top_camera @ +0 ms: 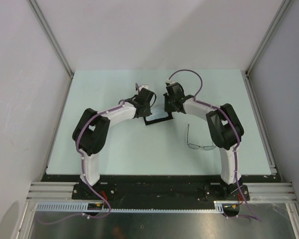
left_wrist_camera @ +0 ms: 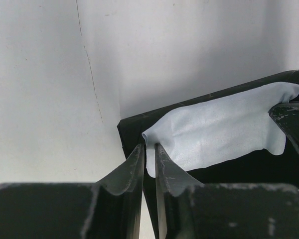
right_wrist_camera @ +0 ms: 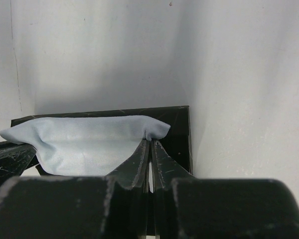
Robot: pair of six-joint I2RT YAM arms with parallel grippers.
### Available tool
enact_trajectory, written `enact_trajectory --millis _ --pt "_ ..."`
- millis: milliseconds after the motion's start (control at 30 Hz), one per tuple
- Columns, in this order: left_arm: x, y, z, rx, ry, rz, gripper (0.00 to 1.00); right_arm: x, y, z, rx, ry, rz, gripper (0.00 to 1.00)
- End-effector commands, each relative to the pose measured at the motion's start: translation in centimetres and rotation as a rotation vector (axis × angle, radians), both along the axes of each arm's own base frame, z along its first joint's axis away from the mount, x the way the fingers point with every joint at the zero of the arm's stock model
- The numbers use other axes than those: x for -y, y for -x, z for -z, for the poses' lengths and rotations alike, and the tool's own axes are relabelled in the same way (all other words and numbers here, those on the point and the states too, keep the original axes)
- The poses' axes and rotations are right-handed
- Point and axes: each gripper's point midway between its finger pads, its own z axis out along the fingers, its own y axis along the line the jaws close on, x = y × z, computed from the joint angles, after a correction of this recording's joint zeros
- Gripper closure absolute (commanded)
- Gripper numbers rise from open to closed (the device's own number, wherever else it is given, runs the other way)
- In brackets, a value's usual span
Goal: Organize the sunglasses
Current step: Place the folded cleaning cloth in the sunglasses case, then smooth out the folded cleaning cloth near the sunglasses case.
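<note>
Case: the black case (top_camera: 158, 121) sits mid-worktop (top_camera: 114, 149) between the two grippers, with the light blue cloth (left_wrist_camera: 219, 124) spread across it.
Left gripper (left_wrist_camera: 149, 149): drawn in narrow, pinching the cloth's left corner.
Right gripper (right_wrist_camera: 150, 144): almost fully closed on the cloth's right corner.
Sunglasses (top_camera: 200, 146): on the worktop outside the case, nearer and right of both grippers, beside the right arm's elbow and held by neither.

Pale mint bench (top_camera: 114, 154) mid-frame. White wall panels (top_camera: 154, 30) behind it & on both sides. Alu posts (top_camera: 52, 40) at its back-L & back-R corners. Alu rail (top_camera: 50, 190) along its near edge, grey metal sheet (top_camera: 154, 226) nearer still. Soft, even light.
</note>
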Motion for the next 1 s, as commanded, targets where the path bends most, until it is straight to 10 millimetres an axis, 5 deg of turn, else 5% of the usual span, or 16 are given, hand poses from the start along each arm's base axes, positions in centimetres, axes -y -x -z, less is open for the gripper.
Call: enact_trajectory --millis 0,100,333,600,967 --pt "-0.4 -0.9 -3.5 0.088 0.017 -0.016 0.82 -0.1 -1.5 -2.5 0.064 -0.016 0.012 0.88" --pt "-0.4 -0.9 -4.0 0.096 0.025 -0.016 0.82 -0.1 -1.5 -3.5 0.08 -0.016 0.009 0.75" --pt "-0.3 -0.7 -5.5 0.118 0.05 -0.014 0.82 0.0 -1.3 -6.2 0.126 -0.032 0.016 0.68" --pt "0.5 -0.1 -6.0 0.109 0.093 0.009 0.83 -0.1 -0.4 -8.4 0.164 -0.037 0.017 0.78" --pt "3.1 -0.3 -4.2 0.058 0.137 0.073 0.86 -1.3 0.5 -5.5 0.1 -0.026 -0.011 0.92"
